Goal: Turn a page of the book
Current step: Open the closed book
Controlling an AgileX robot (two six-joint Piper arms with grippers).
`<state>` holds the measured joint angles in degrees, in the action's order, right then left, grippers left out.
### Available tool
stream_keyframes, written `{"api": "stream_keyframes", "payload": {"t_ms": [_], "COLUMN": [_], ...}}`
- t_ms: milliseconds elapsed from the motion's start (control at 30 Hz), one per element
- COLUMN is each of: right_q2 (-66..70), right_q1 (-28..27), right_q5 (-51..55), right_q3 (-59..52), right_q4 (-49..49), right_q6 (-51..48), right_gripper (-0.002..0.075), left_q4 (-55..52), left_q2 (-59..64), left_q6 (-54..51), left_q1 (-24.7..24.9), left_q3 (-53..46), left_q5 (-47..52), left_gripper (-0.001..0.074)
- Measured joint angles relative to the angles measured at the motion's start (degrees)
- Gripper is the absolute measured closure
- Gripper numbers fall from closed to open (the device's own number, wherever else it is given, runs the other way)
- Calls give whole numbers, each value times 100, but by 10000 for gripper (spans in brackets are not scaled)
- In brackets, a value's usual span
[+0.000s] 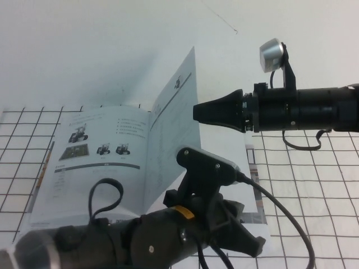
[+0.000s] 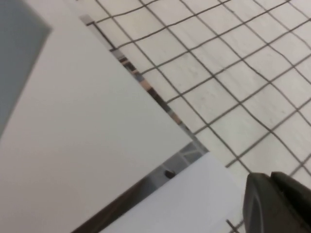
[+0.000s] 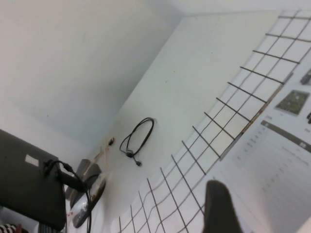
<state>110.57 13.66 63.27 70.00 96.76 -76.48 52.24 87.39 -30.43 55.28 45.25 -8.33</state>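
The book point(image 1: 95, 151) lies open on the grid-lined table, its left page printed with small robot photos. One leaf point(image 1: 171, 129) stands nearly upright from the spine, leaning a little to the right. My right gripper point(image 1: 195, 110) reaches in from the right, its fingers closed at that leaf's outer edge, well above the table. In the right wrist view one dark finger point(image 3: 221, 208) shows over the printed page point(image 3: 272, 165). My left gripper point(image 1: 255, 245) is shut and empty, low over the book's near right part. Its closed fingers point(image 2: 272, 199) show beside white paper point(image 2: 87, 126).
The table point(image 1: 314, 185) is white with a black grid and runs to a white wall behind. The left arm point(image 1: 112, 241) lies across the front edge. In the right wrist view a coiled cable point(image 3: 138, 138) and a dark box point(image 3: 24, 174) lie beyond the grid.
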Motion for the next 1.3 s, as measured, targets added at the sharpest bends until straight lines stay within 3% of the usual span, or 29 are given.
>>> {"api": "stream_keyframes", "payload": {"t_ms": [400,700,867,1100,1300], "right_q2": [0,0,0,100,753], "right_q1": [212,221,221,333,525], "right_q5": [-29,296,358,-332,-826], "right_q3": [105,527,776,789,789], "right_q4": [-68,-68,-237,-2689,-3777], "right_q6": [144,172,182,953,1618], "right_gripper": [337,337,337,368,568], "left_q4": [541,2553,4091,4828,4856], "left_q2": [686,691,691,691,691], "left_q6": [-255,-1457,-2792,-4076,-4206], "left_q1": [-154,-865,-1199,-1656,-2085], "left_q3": [0,0,0,-15,-57], "left_q5": [-2135,-2508,-2558,-2377,-1507], "left_gripper": [737,737,737,737,737]}}
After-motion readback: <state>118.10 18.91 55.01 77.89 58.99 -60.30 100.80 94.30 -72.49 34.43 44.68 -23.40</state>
